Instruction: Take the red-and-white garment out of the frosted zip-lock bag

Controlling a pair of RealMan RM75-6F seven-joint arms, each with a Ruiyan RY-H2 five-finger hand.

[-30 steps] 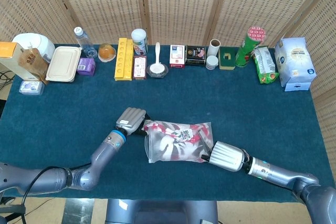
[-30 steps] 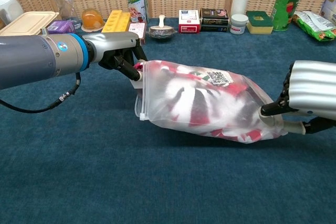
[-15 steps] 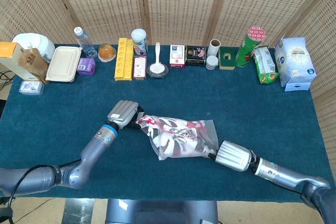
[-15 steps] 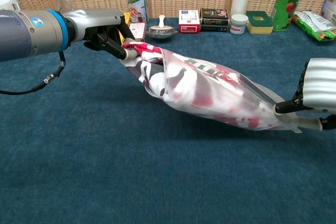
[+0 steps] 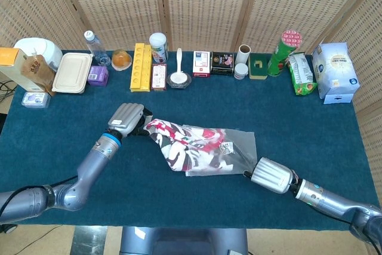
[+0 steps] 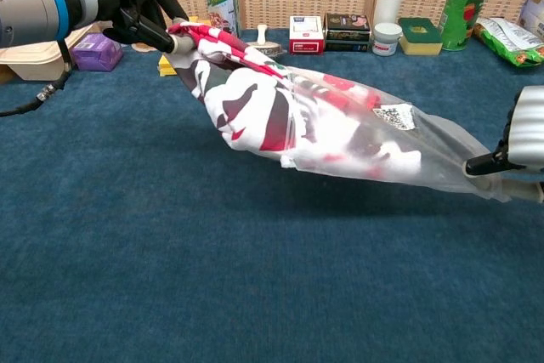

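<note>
The red-and-white garment point(image 5: 173, 143) point(image 6: 246, 99) is stretched out above the blue table, about half of it out of the frosted zip-lock bag point(image 5: 230, 152) point(image 6: 408, 146). My left hand point(image 5: 126, 120) point(image 6: 136, 16) grips the garment's free end at the left. My right hand point(image 5: 271, 175) point(image 6: 523, 146) holds the bag's closed end at the right, only its edge showing in the chest view. The bag's open mouth sits around the garment's middle.
Along the back of the table point(image 5: 71, 111) stand a bottle point(image 5: 94, 45), a lunch box point(image 5: 71, 72), a yellow tray point(image 5: 141, 66), a white bowl point(image 5: 179, 77), small boxes point(image 5: 212, 63), a green can point(image 5: 282, 51) and a white bag point(image 5: 335, 72).
My left hand has pulled the garment up and to the left, drawing more of it out of the bag. My right hand has shifted right, keeping hold of the bag's end.
</note>
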